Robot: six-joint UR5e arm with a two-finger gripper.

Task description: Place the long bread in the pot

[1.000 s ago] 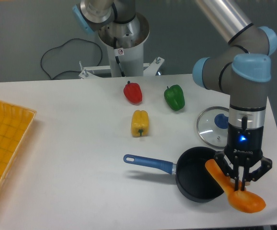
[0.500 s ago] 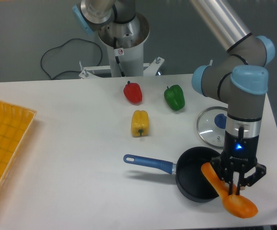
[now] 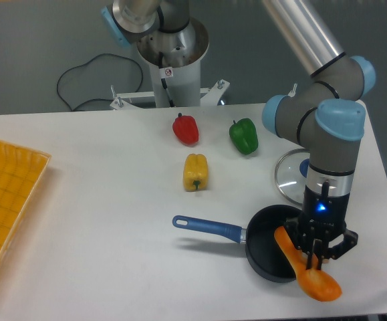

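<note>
While clamped in the claw (image 3: 318, 257), long bread (image 3: 304, 266) aslant across pot (image 3: 268, 254) rim, upper-left to lower-right.

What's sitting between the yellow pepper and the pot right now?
In the fixed camera view, only the pot's own blue handle crosses that stretch; otherwise it is bare white table below the yellow pepper.

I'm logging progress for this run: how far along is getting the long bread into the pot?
Done: the long bread is off the table, gripped by the gripper. In hand: it hangs tilted over the right rim of the pot, one end above the pot, the other sticking out past the rim. Left: bring it inside the pot and release.
</note>
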